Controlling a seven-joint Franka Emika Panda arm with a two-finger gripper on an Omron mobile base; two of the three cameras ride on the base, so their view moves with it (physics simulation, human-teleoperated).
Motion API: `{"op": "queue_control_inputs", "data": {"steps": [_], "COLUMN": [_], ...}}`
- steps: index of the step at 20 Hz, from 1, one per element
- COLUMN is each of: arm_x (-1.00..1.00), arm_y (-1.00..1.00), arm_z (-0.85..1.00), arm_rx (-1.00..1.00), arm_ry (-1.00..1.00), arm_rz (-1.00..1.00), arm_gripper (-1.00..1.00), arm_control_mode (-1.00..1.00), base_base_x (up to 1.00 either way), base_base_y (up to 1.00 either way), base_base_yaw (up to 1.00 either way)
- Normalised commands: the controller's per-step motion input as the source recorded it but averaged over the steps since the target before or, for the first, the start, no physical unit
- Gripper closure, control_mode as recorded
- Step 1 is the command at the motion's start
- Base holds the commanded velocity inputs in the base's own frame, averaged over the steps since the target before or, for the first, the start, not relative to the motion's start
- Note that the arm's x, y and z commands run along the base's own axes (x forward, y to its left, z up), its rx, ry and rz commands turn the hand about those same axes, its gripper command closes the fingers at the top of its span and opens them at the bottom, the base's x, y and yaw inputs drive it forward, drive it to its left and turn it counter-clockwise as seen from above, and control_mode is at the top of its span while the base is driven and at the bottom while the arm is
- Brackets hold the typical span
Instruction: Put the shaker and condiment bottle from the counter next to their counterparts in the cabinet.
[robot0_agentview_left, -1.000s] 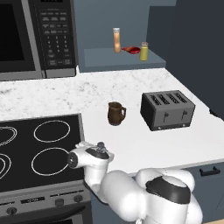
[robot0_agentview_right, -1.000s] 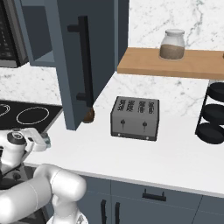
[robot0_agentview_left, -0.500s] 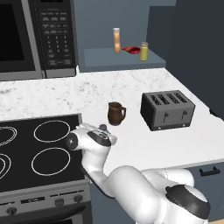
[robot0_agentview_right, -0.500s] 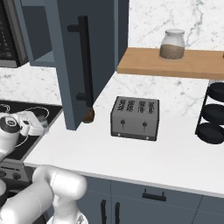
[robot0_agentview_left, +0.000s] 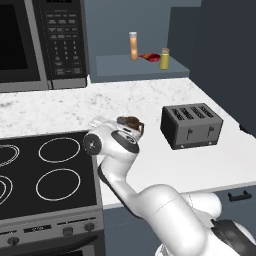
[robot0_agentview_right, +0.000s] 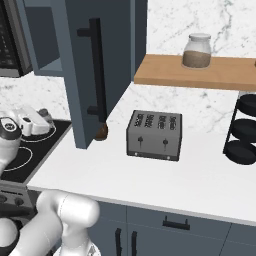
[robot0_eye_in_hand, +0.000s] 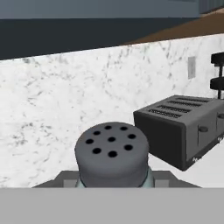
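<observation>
The shaker (robot0_eye_in_hand: 111, 155) sits close up in the hand view, its dark grey holed cap above a pale grey-blue body. My gripper (robot0_eye_in_hand: 113, 181) is shut on it, a finger at each side. Seen from the left base, my hand (robot0_agentview_left: 117, 134) hovers over the white speckled counter (robot0_agentview_left: 150, 95) by the stove's right edge, just in front of a brown mug (robot0_agentview_left: 131, 121). The orange condiment bottle (robot0_agentview_left: 133, 46) stands on the ledge of the cabinet (robot0_agentview_left: 115, 67). To its right are the counterparts, a flat red item (robot0_agentview_left: 148, 56) and a yellow-green jar (robot0_agentview_left: 164, 59).
A black toaster (robot0_agentview_left: 191, 125) stands on the counter to the right of my hand. The stove (robot0_agentview_left: 45, 170) lies to the left, with a microwave (robot0_agentview_left: 40, 40) above it. In the right base view an open cabinet door (robot0_agentview_right: 95, 65) hangs over the counter, and a glass jar (robot0_agentview_right: 196, 51) stands on a wooden shelf.
My hand has risen from low over the stove's front and moved back and to the right, up to the brown mug.
</observation>
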Motion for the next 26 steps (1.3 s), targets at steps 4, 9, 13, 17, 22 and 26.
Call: {"op": "queue_control_inputs", "data": {"steps": [4,9,13,17,22,26], "arm_x": [-0.21,-0.15,-0.03,-0.03,-0.2,-0.1], "arm_y": [-0.13,-0.32,-0.38,-0.33,-0.26,0.03], "arm_z": [1.0,0.99,0.92,0.98,0.88,0.02], "arm_rx": [-0.03,0.0,0.01,0.02,0.01,-0.03], "arm_ry": [-0.27,-0.17,-0.01,0.0,0.0,0.0], "arm_rz": [0.11,0.03,0.0,0.0,0.0,0.0], "arm_gripper": [1.0,1.0,1.0,1.0,1.0,1.0], "arm_control_mode": [-1.0,-1.0,-1.0,-1.0,-1.0,-1.0], "base_base_x": [0.0,0.0,0.0,0.0,0.0,0.0], "base_base_y": [0.0,0.0,0.0,0.0,0.0,0.0], "base_base_yaw": [0.0,0.0,0.0,0.0,0.0,0.0]}}
